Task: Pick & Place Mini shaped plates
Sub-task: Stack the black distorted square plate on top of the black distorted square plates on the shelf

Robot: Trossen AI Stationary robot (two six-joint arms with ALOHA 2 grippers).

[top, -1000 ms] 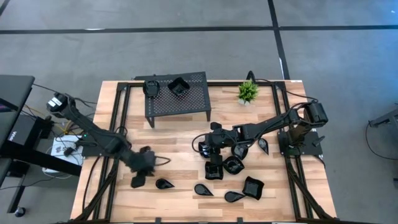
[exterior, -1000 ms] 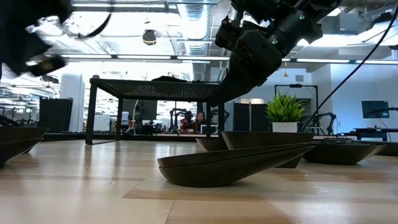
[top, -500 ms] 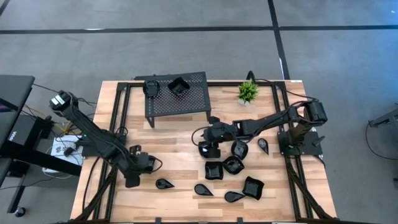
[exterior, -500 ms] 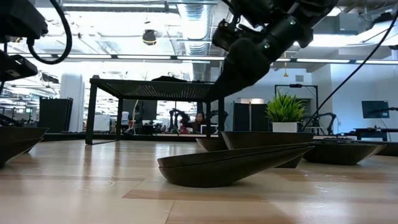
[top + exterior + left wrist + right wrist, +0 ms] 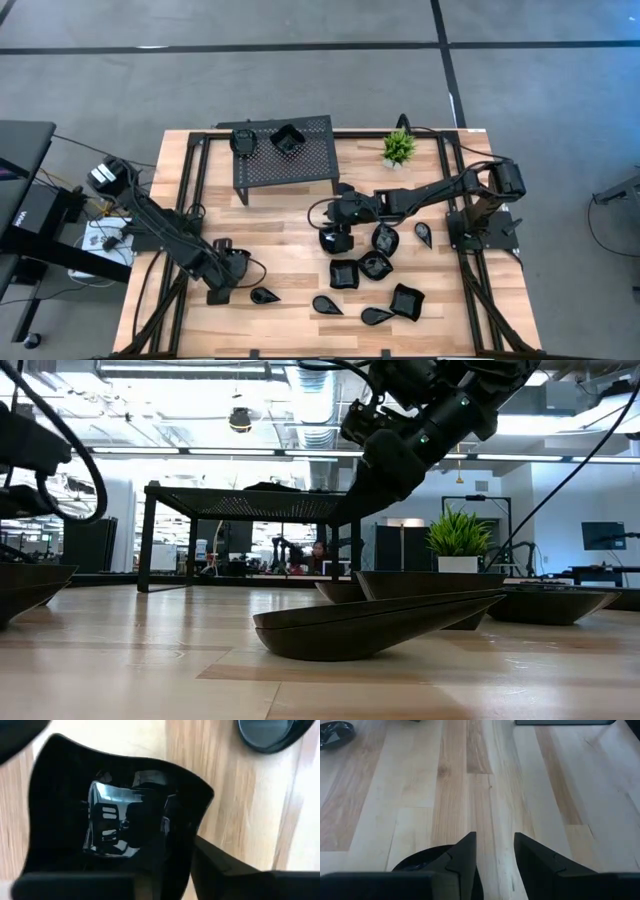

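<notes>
At the lower left of the counter [image 5: 290, 225] the left hand [image 5: 226, 272] sits low over a wavy square plate [image 5: 115, 810]. One finger [image 5: 220, 865] lies right along its rim, but I cannot tell whether the hand is spread or pinching. Near mid-frame the right hand [image 5: 335, 226] hangs over a round plate [image 5: 333, 241], its fingers spread with bare wood showing between them and nothing held.

The other plates [image 5: 376, 265] lie loose in the lower middle and lower right. Two more [image 5: 288, 138] sit on the stand [image 5: 285, 165] at upper middle.

These plates look light, stiff and breakable. The black glaze is mirror-glossy, so it is probably slippery, and a weak pinch could let one slide out. The shallow bowl offers nothing to hold. The raised rim is the likely place, one finger inside and one outside, best at a straight stretch or a corner rather than a wave crest.

No brand, label or readable writing shows on any plate.
</notes>
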